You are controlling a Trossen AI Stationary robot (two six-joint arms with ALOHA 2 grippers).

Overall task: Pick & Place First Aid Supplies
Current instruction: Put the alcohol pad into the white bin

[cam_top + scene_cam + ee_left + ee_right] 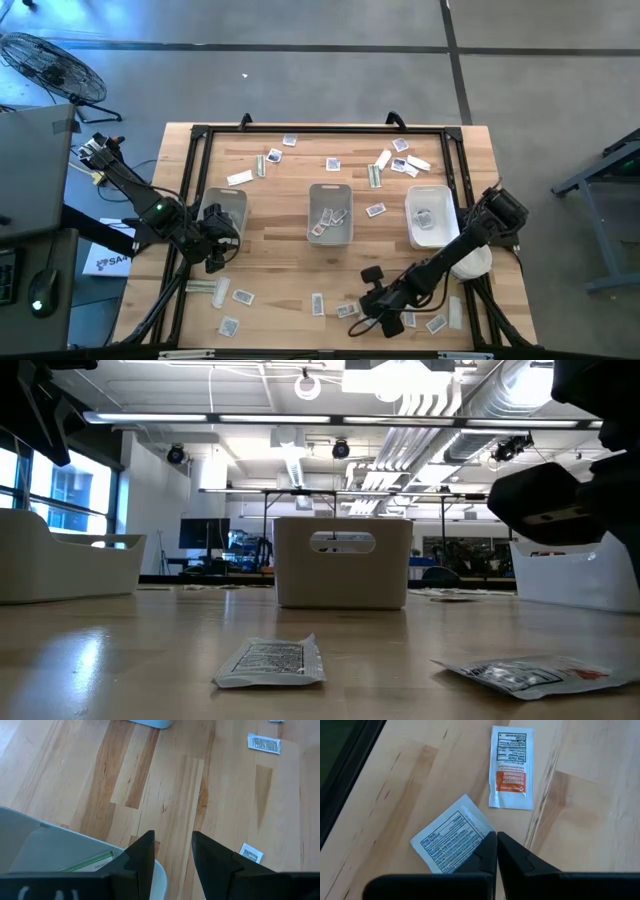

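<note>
My right gripper is shut and sits low near the table's near edge. Its tips are at the corner of a square white sachet with blue print that lies flat on the wood. An oblong white sachet with orange print lies just beyond it. My left gripper is open and empty. It hovers beside the near corner of the left grey tray, which holds a green-white strip. Many more packets are scattered over the table's far and near parts. My right gripper comes at the blue-print sachet from above, its shut tips over the sachet's corner. The fingers hide that corner, so I cannot tell whether they touch or pinch it. The sachet lies flat on the table.
A middle grey tray holds a few packets, and a white tray stands to its right. A round white tub is beside the right arm. The table's dark frame rail runs close to the right gripper. Two sachets lie near the low camera.
</note>
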